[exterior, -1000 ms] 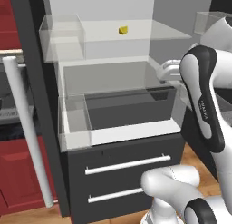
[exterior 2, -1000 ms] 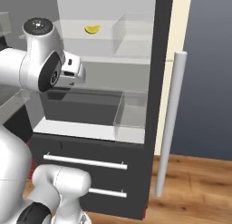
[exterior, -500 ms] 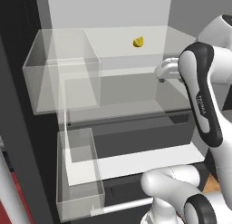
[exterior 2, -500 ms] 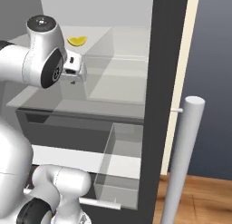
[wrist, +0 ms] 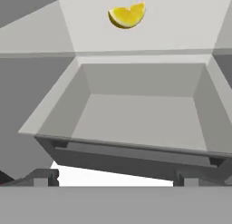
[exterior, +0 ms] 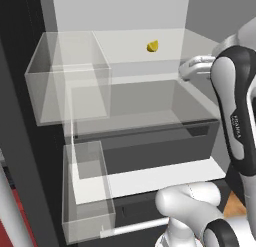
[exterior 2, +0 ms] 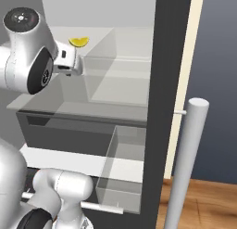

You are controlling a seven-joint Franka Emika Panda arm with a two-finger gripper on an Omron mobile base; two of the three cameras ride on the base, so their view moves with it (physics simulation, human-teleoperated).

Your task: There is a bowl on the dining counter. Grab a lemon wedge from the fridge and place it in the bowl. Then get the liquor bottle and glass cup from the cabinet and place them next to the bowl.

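lemon wedge (wrist: 127, 15): bright yellow | fridge (exterior: 125, 21): dark grey, pale interior | bins (exterior: 70, 76): clear

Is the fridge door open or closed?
Open: the fridge shows its pale shelves and clear bins inside, with the lemon wedge lying on a shelf.

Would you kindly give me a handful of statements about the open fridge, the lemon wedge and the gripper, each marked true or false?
1. The lemon wedge lies on a pale shelf inside the fridge. True.
2. The gripper is shut on the lemon wedge. False: its jaws stand open and empty, with the wedge farther back on the shelf.
3. A clear bin sits to the left of the wedge in the left base view. True.
4. The wedge lies inside the grey drawer. False: it rests on the shelf beyond the drawer.
5. The fridge is closed. False: it is open, with its interior showing.
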